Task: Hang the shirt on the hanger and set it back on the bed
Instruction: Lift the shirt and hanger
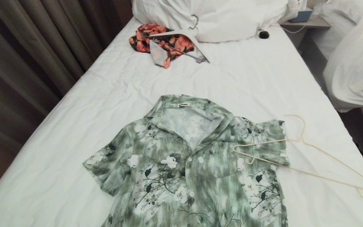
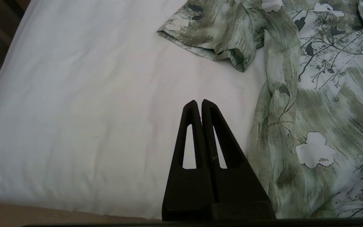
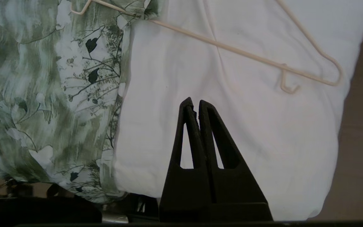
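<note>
One green and white shirt [image 1: 187, 167], flat on the bed [image 1: 74, 126], collar open and pointing toward the pillows [image 1: 219, 19]. Front side up, with white flowers and dark leaves all over. One thin cream hanger [image 1: 307, 157] just beside it on the robot's right, one corner lying on the shirt's sleeve, the rest on the white sheet, hook curling toward the pillows. Far corner of the hanger close to the bed's edge.

Left claw [image 2: 199, 101] over bare sheet on the shirt's left side, near the short sleeve, touching nothing. Two black fingers [image 2: 214, 126] pressed tight together, nothing between them. Right claw [image 3: 194, 101] over bare sheet on the shirt's right side, pointing toward the hanger's long bottom wire but well short of it. Squeezed tight too, holding nothing. No arm showing in the head view.

Farther up the bed, a small orange and black garment [image 1: 162, 42] with a thicker white hanger [image 1: 187, 39] on top, right by the pillows. Small black thing [image 1: 264, 34] near the pillows. Brown curtains [image 1: 36, 47] along the left. Another white bed [image 1: 354, 63] off to the right.
</note>
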{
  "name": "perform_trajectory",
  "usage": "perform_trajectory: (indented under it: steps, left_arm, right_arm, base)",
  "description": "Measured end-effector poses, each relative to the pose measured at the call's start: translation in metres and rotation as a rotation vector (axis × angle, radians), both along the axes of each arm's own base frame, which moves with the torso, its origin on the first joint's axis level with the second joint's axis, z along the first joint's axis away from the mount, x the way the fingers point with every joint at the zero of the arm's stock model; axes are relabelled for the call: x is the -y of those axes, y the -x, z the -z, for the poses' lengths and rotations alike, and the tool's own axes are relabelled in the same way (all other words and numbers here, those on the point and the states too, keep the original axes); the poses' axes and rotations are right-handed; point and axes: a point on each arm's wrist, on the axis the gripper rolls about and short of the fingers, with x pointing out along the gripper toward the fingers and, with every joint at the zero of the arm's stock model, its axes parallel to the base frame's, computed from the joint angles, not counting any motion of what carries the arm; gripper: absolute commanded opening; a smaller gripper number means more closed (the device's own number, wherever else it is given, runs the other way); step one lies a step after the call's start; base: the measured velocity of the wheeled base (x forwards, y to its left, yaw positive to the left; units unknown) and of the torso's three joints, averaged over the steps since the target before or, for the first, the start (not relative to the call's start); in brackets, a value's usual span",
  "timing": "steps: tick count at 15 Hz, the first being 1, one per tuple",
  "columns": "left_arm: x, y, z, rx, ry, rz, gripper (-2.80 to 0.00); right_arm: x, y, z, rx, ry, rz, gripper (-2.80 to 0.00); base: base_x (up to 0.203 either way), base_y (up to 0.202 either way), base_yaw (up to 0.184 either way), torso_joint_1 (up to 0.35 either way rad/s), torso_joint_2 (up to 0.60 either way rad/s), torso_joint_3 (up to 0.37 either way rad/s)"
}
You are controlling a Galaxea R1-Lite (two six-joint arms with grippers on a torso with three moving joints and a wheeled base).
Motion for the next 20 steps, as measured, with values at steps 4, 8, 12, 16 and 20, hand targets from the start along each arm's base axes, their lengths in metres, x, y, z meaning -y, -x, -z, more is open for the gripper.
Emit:
perform_trajectory:
  steps: [4, 8, 12, 16, 20]
  left_arm:
    - [0.0, 0.0, 0.0, 0.0, 0.0, 0.0, -2.8]
    - [0.0, 0.0, 0.0, 0.0, 0.0, 0.0, -2.8]
    - [0.0, 0.0, 0.0, 0.0, 0.0, 0.0, -2.8]
    - [0.0, 0.0, 0.0, 0.0, 0.0, 0.0, -2.8]
    - [0.0, 0.0, 0.0, 0.0, 0.0, 0.0, -2.8]
  right_arm:
    - [0.006, -0.075, -0.032, -0.156, 0.001, -0.025, -2.8]
    - [0.02, -0.141, -0.058, -0.333, -0.033, -0.114, -2.8]
    - [0.058, -0.187, -0.042, -0.576, -0.147, -0.261, -2.8]
    - [0.11, -0.21, 0.005, -0.64, -0.331, -0.393, -2.8]
    - [0.148, -0.211, 0.028, -0.497, -0.349, -0.518, -2.8]
  base:
    - [0.0, 0.0, 0.0, 0.0, 0.0, 0.0]
    - [0.0, 0.0, 0.0, 0.0, 0.0, 0.0]
    - [0.0, 0.0, 0.0, 0.0, 0.0, 0.0]
    - [0.0, 0.0, 0.0, 0.0, 0.0, 0.0]
    - [0.0, 0.0, 0.0, 0.0, 0.0, 0.0]
